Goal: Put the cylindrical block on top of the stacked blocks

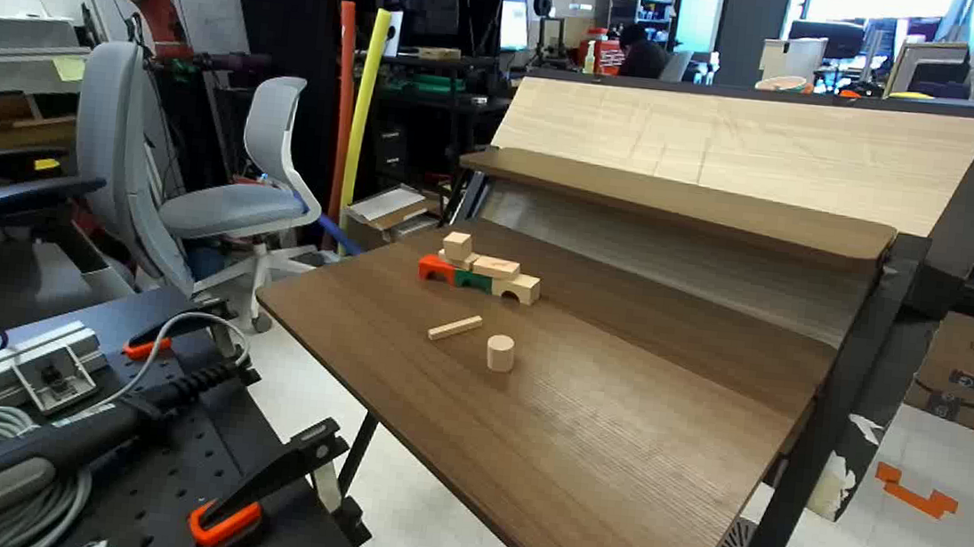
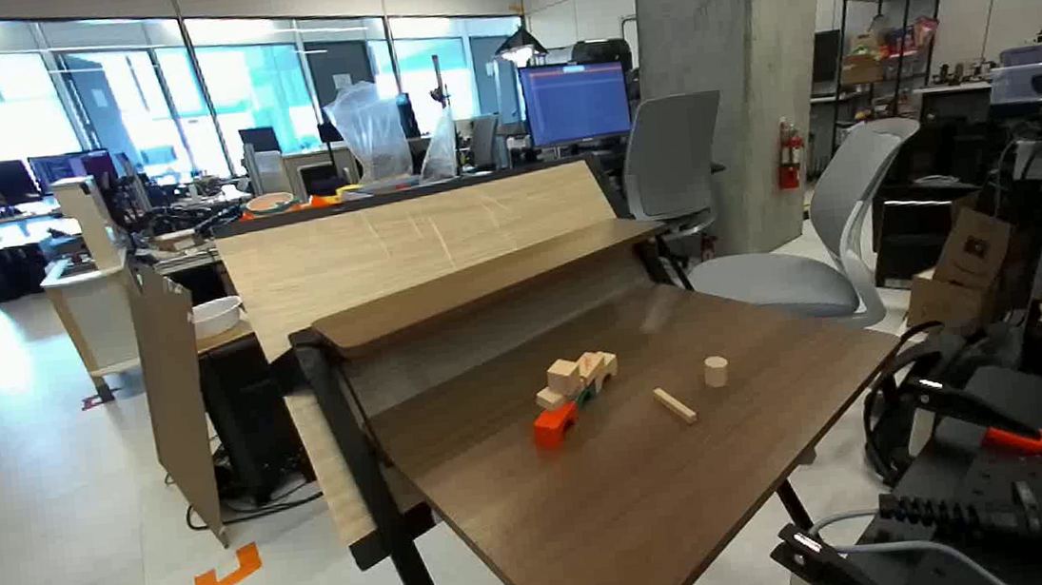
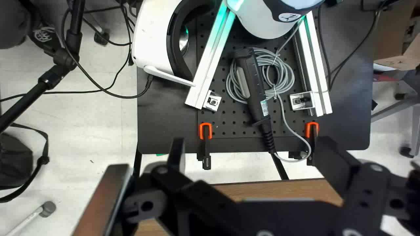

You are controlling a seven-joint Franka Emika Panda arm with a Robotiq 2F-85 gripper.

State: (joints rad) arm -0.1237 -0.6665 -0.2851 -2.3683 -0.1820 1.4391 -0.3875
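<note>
The cylindrical block [image 1: 500, 353] is light tan and stands upright on the brown table, apart from the other blocks. It also shows in an exterior view [image 2: 716, 371]. The stacked blocks [image 1: 475, 279] have red, green and tan arches at the bottom, with tan blocks above and a small cube on top at one end. They also show in an exterior view [image 2: 564, 379]. My gripper [image 3: 252, 144] is wide open and empty in the wrist view. It is outside both exterior views, away from the blocks. No block shows in the wrist view.
A thin bar block [image 1: 455, 328] lies between the cylinder and the stack. A raised shelf [image 1: 682, 201] runs along the table's back. A black cart [image 3: 170, 131] with clamps, a coiled cable and a headset stands beside the table, across a gap.
</note>
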